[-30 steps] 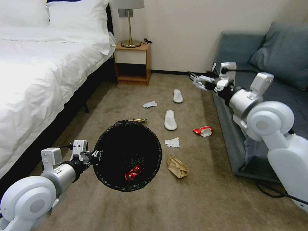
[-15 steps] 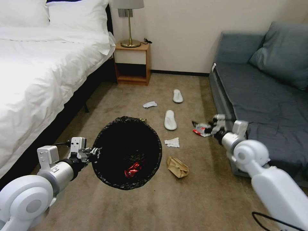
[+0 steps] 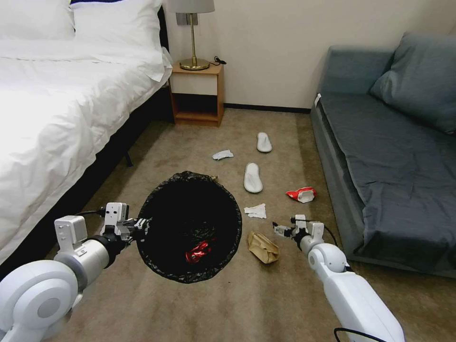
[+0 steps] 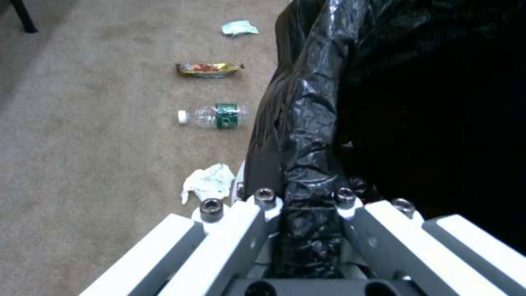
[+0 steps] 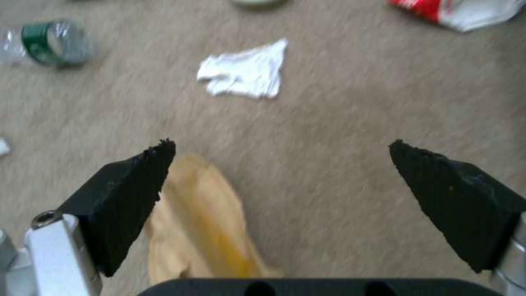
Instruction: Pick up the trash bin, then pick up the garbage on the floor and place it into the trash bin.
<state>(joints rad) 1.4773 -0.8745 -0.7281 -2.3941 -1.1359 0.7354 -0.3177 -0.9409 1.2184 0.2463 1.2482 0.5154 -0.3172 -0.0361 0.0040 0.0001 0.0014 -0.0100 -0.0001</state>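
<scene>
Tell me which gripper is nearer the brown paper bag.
Right. The right gripper hovers open just beside the brown paper bag; the left gripper grips the trash bin rim, across the bin.

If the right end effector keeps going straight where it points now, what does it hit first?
Probably the carpet just past the brown paper bag, which sits under one finger. The white tissue lies farther on. Depth is unclear.

The floor [image 3: 199, 304] is brown carpet. On it lie two white slippers [image 3: 252, 177], some tissues [image 3: 255, 211], a paper bag [image 3: 262, 247], a red wrapper [image 3: 301, 194] and a bottle [image 4: 213, 116].
</scene>
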